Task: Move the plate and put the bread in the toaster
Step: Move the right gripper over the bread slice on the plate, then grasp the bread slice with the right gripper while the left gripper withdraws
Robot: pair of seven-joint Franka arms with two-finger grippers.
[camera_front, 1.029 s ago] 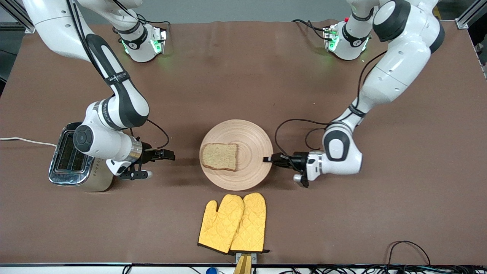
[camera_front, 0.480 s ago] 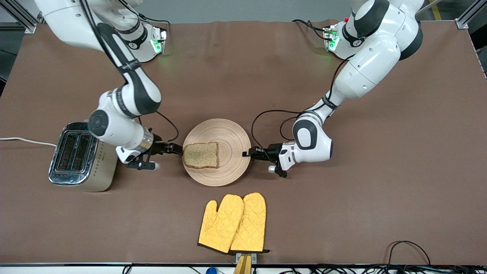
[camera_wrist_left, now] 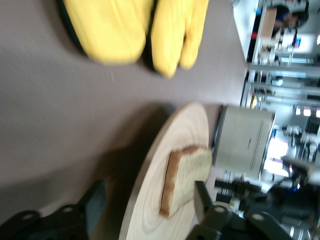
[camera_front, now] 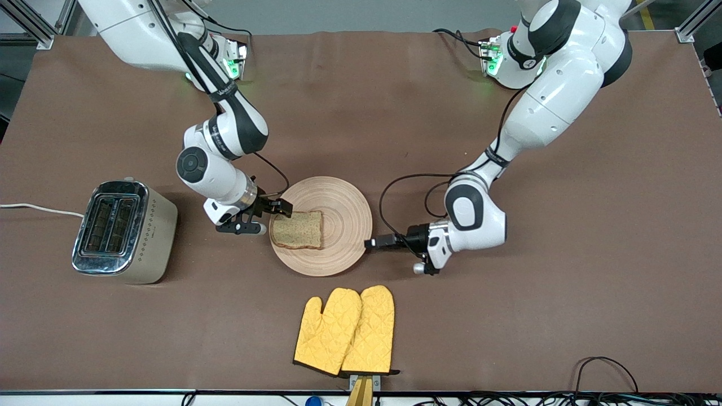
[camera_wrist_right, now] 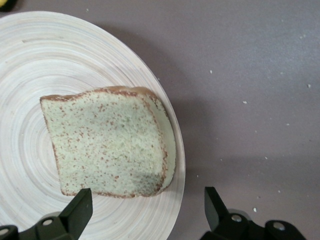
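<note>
The wooden plate [camera_front: 338,223] lies mid-table with the bread [camera_front: 297,229] flat on its part toward the toaster [camera_front: 121,231]. The toaster stands toward the right arm's end, its slots empty. My right gripper [camera_front: 282,207] is open and hovers over the plate's rim beside the bread. In the right wrist view its fingers [camera_wrist_right: 77,212] stand wide apart, one over the plate [camera_wrist_right: 30,65] by the bread [camera_wrist_right: 107,142], the other over the bare table. My left gripper [camera_front: 370,243] is open at the plate's rim toward the left arm's end. In the left wrist view the plate's rim [camera_wrist_left: 150,175] lies between the fingers [camera_wrist_left: 202,200], with the bread [camera_wrist_left: 185,177] past it.
A pair of yellow oven mitts [camera_front: 345,330] lies nearer the front camera than the plate, close to the table's front edge. The toaster's white cord [camera_front: 34,208] runs off the table's end. The mitts [camera_wrist_left: 135,30] and the toaster [camera_wrist_left: 245,142] show in the left wrist view.
The plate with the bread slid toward the toaster, then stopped. My left gripper shifted along the rim. My right gripper moved from beside the toaster to over the plate's rim by the bread.
</note>
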